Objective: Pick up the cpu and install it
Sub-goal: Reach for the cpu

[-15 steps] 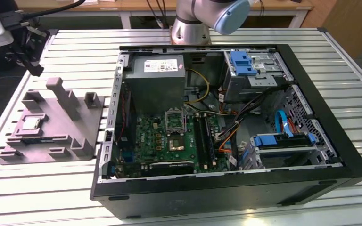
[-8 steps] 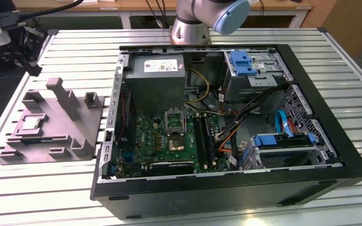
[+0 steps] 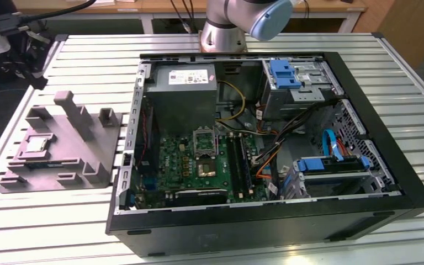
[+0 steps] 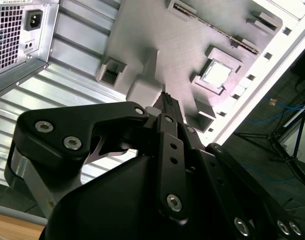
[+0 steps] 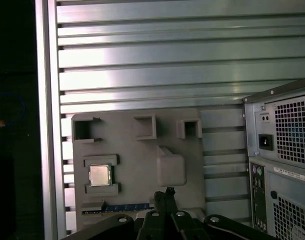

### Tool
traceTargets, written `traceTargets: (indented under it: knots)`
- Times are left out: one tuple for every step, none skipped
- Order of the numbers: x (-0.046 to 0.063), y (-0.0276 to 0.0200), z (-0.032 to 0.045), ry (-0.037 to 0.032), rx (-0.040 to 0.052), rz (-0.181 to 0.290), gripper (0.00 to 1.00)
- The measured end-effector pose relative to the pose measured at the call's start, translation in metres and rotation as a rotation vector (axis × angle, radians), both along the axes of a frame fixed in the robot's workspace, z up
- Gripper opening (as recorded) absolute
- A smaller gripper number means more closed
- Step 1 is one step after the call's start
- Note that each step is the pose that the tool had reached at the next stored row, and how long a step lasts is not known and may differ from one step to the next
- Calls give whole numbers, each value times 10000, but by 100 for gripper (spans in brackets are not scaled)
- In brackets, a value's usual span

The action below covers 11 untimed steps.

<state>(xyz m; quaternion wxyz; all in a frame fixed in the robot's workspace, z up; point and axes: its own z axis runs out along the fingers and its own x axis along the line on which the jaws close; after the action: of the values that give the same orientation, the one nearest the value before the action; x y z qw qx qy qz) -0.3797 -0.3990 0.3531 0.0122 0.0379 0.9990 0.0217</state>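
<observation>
The cpu [image 3: 35, 144] is a small silvery square chip lying flat in a recess of the grey holder block [image 3: 61, 149] on the exterior view's left. Both wrist views look down on it: cpu [image 4: 216, 74], cpu [image 5: 100, 175]. My gripper [image 4: 166, 100] [image 5: 167, 192] hangs high over the holder block, off to the side of the chip and not touching it. Its black fingers are pressed together with nothing between them. The silvery socket frame [image 3: 205, 142] sits on the green board [image 3: 190, 165] inside the open computer case.
The open black case [image 3: 271, 221] takes up the middle of the slatted metal table [image 3: 50, 232], with a grey power-supply box [image 3: 186, 88], cables and blue drive brackets [image 3: 330, 163] inside. A long dark memory stick [image 4: 217, 27] lies on the holder block. The arm's base [image 3: 223, 33] stands behind the case.
</observation>
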Motion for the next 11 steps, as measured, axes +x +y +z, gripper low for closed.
traceTargets:
  knots:
    - [-3, 0, 0, 0, 0, 0, 11]
    - [-7, 0, -1, 0, 0, 0, 11]
    - [-10, 0, -1, 0, 0, 0, 11]
    - [-15, 0, -1, -1, 0, 0, 11]
    - [-19, 0, -1, 0, 0, 0, 11]
    - [-24, 0, -1, 0, 0, 0, 11]
    - [-27, 0, -2, 0, 0, 0, 11]
    - [-31, 0, -2, 1, -1, 0, 11]
    - [-36, 0, -2, 0, 0, 0, 11]
    - [-40, 0, -3, 0, 0, 0, 11]
    - [-44, 0, -3, 0, 0, 0, 11]
